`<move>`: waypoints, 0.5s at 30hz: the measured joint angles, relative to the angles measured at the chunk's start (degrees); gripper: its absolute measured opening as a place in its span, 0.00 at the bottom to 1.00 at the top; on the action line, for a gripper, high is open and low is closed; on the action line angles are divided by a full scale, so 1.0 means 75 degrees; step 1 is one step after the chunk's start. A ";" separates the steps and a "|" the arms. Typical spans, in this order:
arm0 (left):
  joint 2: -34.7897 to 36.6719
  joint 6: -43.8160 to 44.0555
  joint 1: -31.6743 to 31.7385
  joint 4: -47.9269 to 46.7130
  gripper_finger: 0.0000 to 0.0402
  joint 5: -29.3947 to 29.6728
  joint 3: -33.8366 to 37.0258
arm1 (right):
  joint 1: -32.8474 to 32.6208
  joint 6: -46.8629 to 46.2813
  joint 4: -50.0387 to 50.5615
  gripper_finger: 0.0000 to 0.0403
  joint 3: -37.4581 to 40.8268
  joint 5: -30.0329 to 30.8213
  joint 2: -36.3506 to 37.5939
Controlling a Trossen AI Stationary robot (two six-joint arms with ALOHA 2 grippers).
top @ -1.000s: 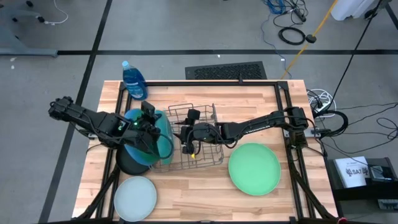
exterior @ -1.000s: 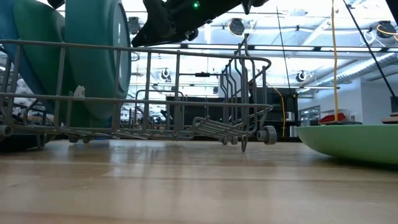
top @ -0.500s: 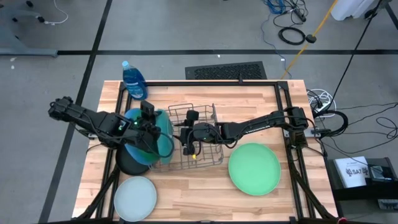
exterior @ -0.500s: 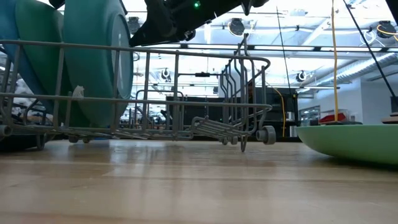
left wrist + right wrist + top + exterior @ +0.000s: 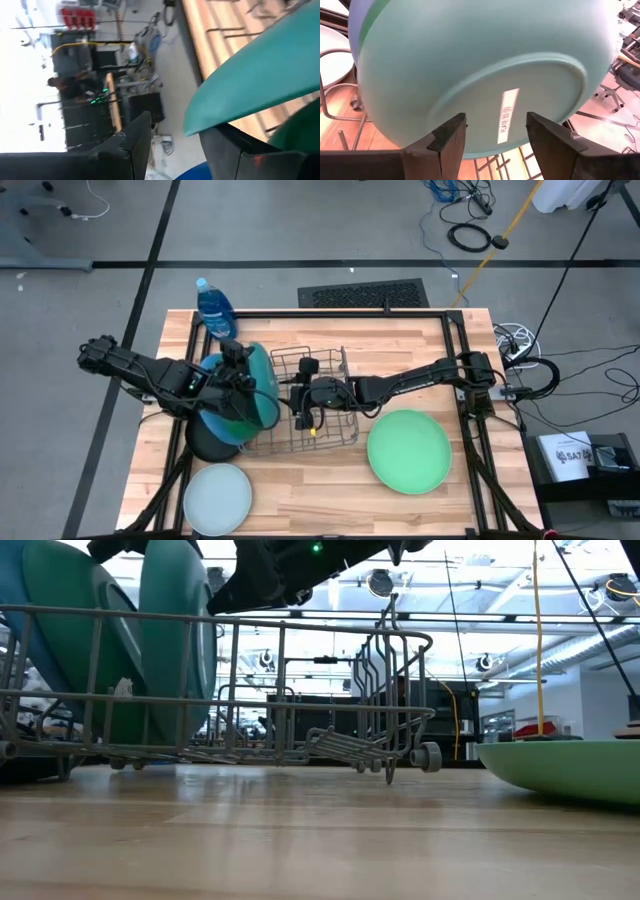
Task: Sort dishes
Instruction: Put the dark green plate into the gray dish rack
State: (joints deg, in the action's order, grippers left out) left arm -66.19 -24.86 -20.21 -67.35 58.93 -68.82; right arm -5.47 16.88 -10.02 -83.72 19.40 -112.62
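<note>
A teal plate stands on edge in the left end of the grey wire rack. Behind it stand a green plate and the large blue plate. My left gripper is part open at the teal plate's upper rim. My right gripper is open above the rack. Its fingers stand close before the teal plate's underside; whether they touch it I cannot tell. The light green plate, the pale plate and the black plate lie flat on the table. My left gripper has its two fingers apart by the teal plate's rim, not gripping it, at the plate's upper edge. The fingers come from the table's left, slanting down. The plate stands on edge, leaning, with its lower part in the rack.
The blue soap bottle stands at the table's far left corner. The rack's right half holds no plates. The light green plate also shows at the low view's right.
The teal plate has turned and tipped in the rack's left end; in the low view it now looks narrower and closer to edge-on. My left gripper has opened part way and still shows at the plate's top in the low view.
</note>
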 joint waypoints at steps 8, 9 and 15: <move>0.0000 -0.0032 -0.0030 0.0091 0.40 -0.0859 -0.0003 | 0.0034 0.0030 -0.0039 0.50 0.0003 -0.0003 0.0000; 0.0000 -0.0142 -0.0061 0.0103 0.40 -0.0876 -0.0003 | 0.0034 0.0027 -0.0047 0.50 0.0003 -0.0005 0.0000; 0.0003 -0.0118 -0.0175 0.0159 0.40 -0.1137 -0.0003 | 0.0034 0.0025 -0.0052 0.50 0.0003 -0.0006 0.0000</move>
State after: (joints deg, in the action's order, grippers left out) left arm -66.17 -25.74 -21.52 -66.16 50.41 -68.84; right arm -5.21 17.07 -10.41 -83.70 19.35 -112.62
